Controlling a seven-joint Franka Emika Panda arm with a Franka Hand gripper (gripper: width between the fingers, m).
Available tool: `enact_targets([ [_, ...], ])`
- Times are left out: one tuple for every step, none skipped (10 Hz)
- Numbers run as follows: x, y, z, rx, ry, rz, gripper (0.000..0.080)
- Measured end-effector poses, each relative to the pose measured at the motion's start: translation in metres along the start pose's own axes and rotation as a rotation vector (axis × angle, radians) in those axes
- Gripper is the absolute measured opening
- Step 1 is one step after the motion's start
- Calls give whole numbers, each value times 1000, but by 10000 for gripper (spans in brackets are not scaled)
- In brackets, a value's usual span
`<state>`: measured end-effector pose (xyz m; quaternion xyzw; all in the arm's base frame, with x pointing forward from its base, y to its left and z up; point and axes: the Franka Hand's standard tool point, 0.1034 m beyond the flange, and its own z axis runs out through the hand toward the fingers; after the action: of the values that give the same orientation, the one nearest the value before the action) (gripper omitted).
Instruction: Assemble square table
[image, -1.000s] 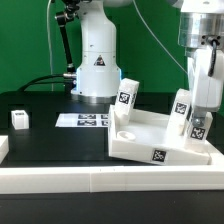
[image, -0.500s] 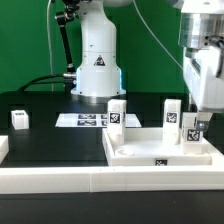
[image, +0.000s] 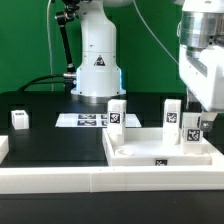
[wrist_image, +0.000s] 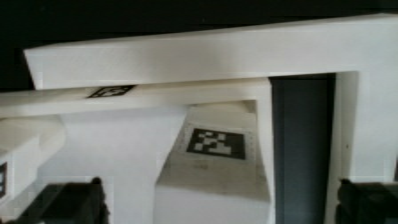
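Observation:
The square table's white slab (image: 140, 152) lies flat at the exterior view's right, square against the front wall. Three white tagged legs stand on it: one at the back left (image: 117, 112), one at the back (image: 171, 113) and one at the right (image: 193, 128). A fourth leg (image: 20, 119) lies loose at the far left. My gripper (image: 204, 114) hangs just above the right leg. In the wrist view my gripper (wrist_image: 217, 202) is open, and its dark fingers (wrist_image: 71, 200) stand wide on either side of a white tagged leg (wrist_image: 205, 140) without touching it.
The long white border wall (image: 90, 179) runs along the front. The marker board (image: 84, 120) lies flat before the arm's white base (image: 97, 65). A white block (image: 3, 148) shows at the left edge. A green backdrop stands behind.
The slab has swung from skewed to square against the front wall, carrying its legs with it. My gripper has stayed over the right leg and has barely moved since.

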<state>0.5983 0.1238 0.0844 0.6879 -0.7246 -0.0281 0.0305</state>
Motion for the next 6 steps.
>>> enact_targets([
  [1,0,-1,-6,3,-43,649],
  [1,0,-5,-14,-1,-137,649],
  [0,-1,-9,-7,-4,-185,649],
  [-3,-1,-15,14,-9,-228,649],
  [-7,2,-23,29,-16,-272,649],
  [-7,7,-26,29,-20,-319,649],
])
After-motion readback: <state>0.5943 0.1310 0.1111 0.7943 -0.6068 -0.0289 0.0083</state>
